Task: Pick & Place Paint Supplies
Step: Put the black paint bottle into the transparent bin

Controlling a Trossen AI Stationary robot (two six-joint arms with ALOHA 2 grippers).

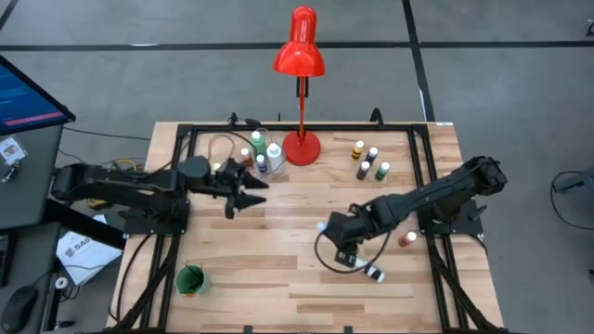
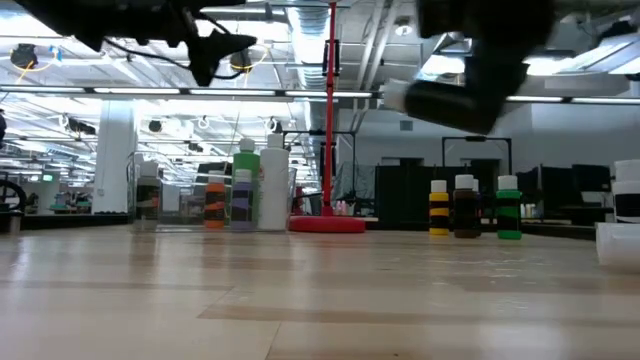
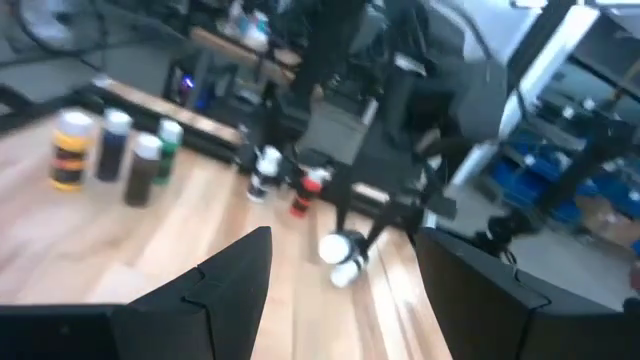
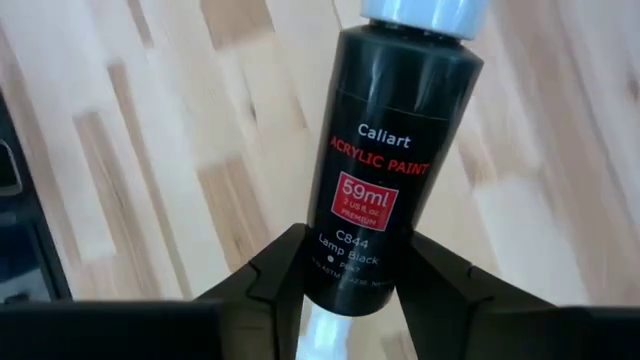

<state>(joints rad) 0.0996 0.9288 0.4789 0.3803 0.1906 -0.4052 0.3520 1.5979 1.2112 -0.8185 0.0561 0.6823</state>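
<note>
My right gripper (image 1: 340, 234) is shut on a black paint bottle (image 4: 395, 170) labelled Lamp Black, raised over the table's middle right (image 2: 450, 100). My left gripper (image 1: 239, 199) is open and empty, raised at the table's middle left (image 3: 340, 270). One group of bottles (image 1: 259, 154) stands at the far edge left of the lamp. Another group (image 1: 369, 163) stands right of it. A white bottle (image 1: 372, 272) lies on its side near my right gripper. A red bottle (image 1: 408, 239) stands to its right. No brushes show. My right gripper pinches the black bottle's lower body (image 4: 345, 275), near its base, between its two fingers. The bottle lies roughly level, crosswise to the fingers, with its white cap (image 4: 425, 15) toward the table's left. It is lifted clear of the table.
The tall red desk lamp (image 1: 300, 56) stands with its base (image 1: 301, 147) at the far middle. A green cup (image 1: 190, 278) sits at the near left. A black frame (image 1: 186, 139) runs round the wooden table (image 1: 278, 250). There is free wood at the near middle.
</note>
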